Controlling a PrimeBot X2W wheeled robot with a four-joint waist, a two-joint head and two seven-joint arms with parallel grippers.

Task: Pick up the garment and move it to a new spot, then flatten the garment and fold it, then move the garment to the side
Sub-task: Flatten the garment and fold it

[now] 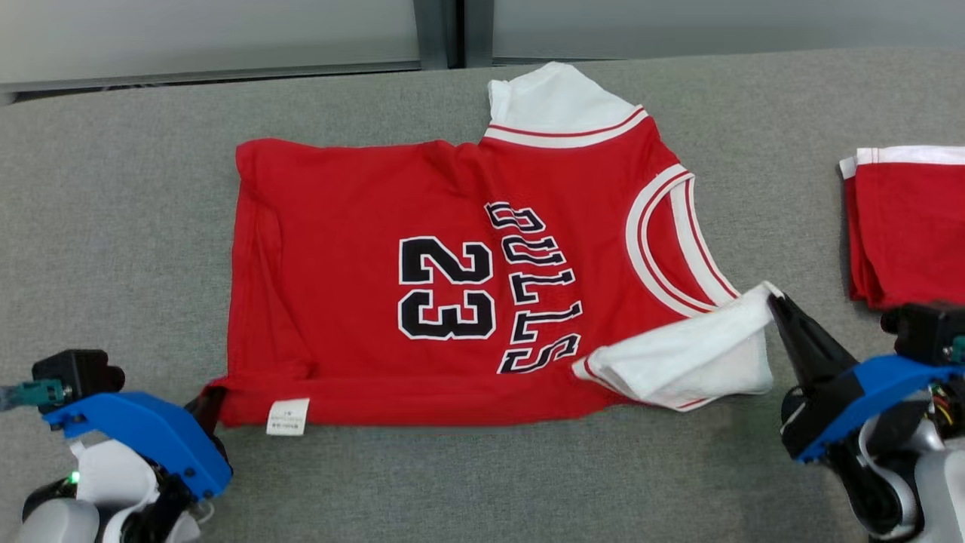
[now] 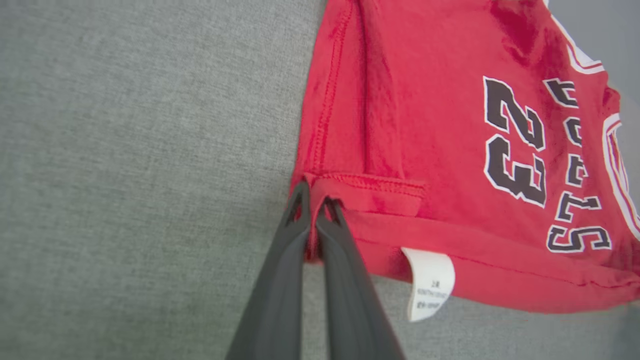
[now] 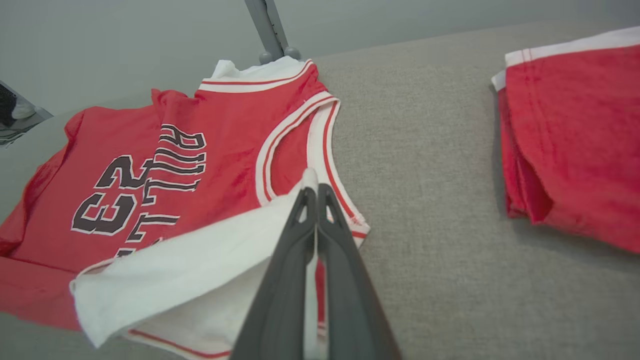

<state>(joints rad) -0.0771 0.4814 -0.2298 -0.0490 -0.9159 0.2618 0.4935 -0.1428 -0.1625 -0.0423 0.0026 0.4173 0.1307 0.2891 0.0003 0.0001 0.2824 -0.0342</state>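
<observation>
- The place reads as a plain indoor test room or lab work station rather than a home or a shop.
- The work surface point(image 1: 113, 226) is a wide table covered in plain grey woven fabric, running from the near edge to the far wall.
- Behind its far edge stand smooth pale grey wall panels point(image 1: 211, 30), joined by a dark grey upright post point(image 1: 441, 30).
- On the fabric lie a red jersey point(image 1: 339, 211) spread in the middle and a folded red garment point(image 1: 912, 226) well apart at the right.
- The light is even and flat, with soft shadows under the cloth.
</observation>
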